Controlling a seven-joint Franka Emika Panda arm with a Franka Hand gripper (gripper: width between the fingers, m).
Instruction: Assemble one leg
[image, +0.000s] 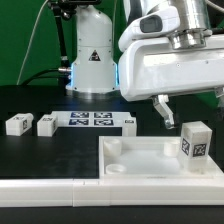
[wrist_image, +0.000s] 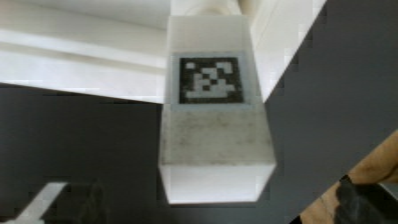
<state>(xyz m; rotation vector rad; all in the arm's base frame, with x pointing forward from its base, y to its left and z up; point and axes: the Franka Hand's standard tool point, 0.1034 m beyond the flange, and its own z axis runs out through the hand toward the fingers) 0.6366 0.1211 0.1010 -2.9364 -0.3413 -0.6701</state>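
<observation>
No brand or readable words anywhere: only black-and-white square tags on the leg (image: 195, 142) and the marker board (image: 90, 120). Tag pattern blurred in the wrist view. Gripper (image: 161, 112) mostly hidden under the arm's white casing; spread wide, holding nothing, near the leg without touching. Leg upright at a corner of the white tray piece (image: 140, 165), by the edge of the table (image: 40, 150) nearest the exterior camera, toward the exterior view's right.

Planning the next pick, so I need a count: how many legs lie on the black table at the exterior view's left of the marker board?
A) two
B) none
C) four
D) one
A: one leg and a second leg lie side by side on the table, just off the exterior view's left end of the marker board.
</observation>
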